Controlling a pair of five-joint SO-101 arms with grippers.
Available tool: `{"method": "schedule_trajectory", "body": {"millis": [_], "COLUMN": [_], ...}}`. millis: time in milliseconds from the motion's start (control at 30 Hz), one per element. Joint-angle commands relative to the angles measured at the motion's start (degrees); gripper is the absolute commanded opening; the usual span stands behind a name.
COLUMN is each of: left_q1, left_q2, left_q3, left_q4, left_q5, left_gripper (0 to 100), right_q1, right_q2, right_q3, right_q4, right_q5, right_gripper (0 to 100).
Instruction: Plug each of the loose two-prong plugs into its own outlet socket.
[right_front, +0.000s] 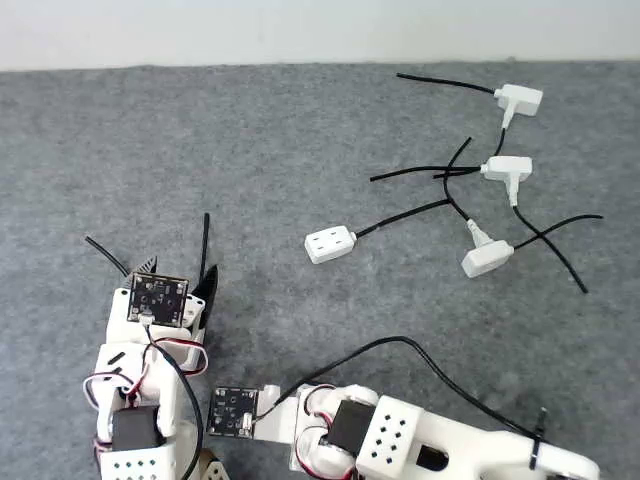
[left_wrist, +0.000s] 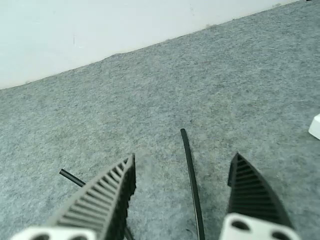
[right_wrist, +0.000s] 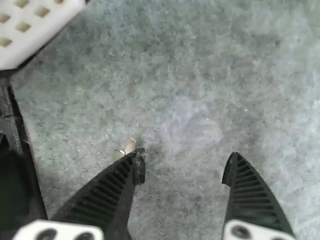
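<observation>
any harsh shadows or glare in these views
High view: even light, only faint soft shadows beside the white outlet socket, no glare. Left wrist view: the black cable casts barely any shadow. Right wrist view: grey carpet softly lit, no glare.

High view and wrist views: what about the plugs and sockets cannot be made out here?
- High view: the three white pieces beyond the socket block are too small to tell plug from socket, or joined from apart.
- Left wrist view: a white object is cut off by the picture's edge.
- Right wrist view: a small metal piece is partly hidden by a finger of the right gripper; its kind is unclear.
</observation>
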Motion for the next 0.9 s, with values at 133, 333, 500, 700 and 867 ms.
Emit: {"method": "schedule_trajectory", "body": {"millis": [133,333,500,700,867], "left_q1": [-0.4,-0.4,-0.4,-0.4,-0.4], "left_q2": [-0.5,-0.5,-0.5,-0.5,-0.5], "left_q3": [-0.4,-0.4,-0.4,-0.4,-0.4], "left_q4": [-2.3,-2.3,-2.3,-2.3,-2.3], "left_q5": [-1.0,-1.0,-1.0,-1.0,-1.0], "left_gripper": [30,30,30,30,30], "right_q1": [-1.0,-1.0,-1.0,-1.0,-1.0], "right_q2": [-0.2,-0.2,-0.2,0.4,0.4], "right_q3": [-1.4,-8.4,-17.6,-16.4,-14.2], "right_q4": [1.1,8.7,20.9,22.2,20.8], "right_q5": [1.1,1.1,0.6,0.6,0.6], "right_gripper": [25.5,25.5,25.5,25.5,25.5]}}
